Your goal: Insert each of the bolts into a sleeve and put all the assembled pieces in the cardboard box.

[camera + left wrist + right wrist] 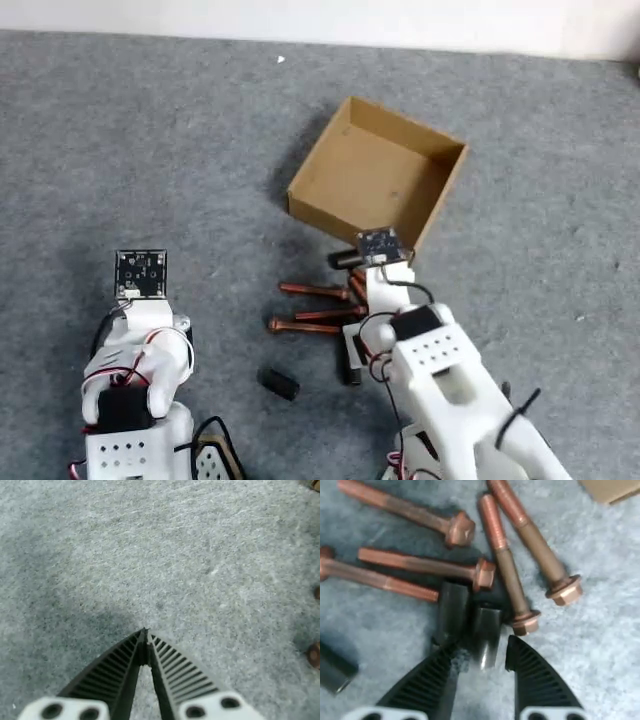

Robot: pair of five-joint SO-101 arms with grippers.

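Observation:
Several copper-coloured bolts [425, 567] lie close together on the grey felt, seen in the high view [315, 291] just in front of the open cardboard box [375, 175]. Two black sleeves lie side by side below them. My right gripper [479, 655] is open, low over the felt, with one sleeve [486, 635] between its fingertips and the other sleeve [452, 610] just beyond one finger [440, 665]. A third sleeve [278, 383] lies apart to the left. My left gripper [145, 637] is shut and holds nothing, over bare felt left of the bolts.
The box is empty, and a corner of it [612, 487] shows beyond the bolts. The left arm [140, 340] stands at the front left, well away from the parts. Two bolt ends [314, 655] reach into the left wrist view's edge.

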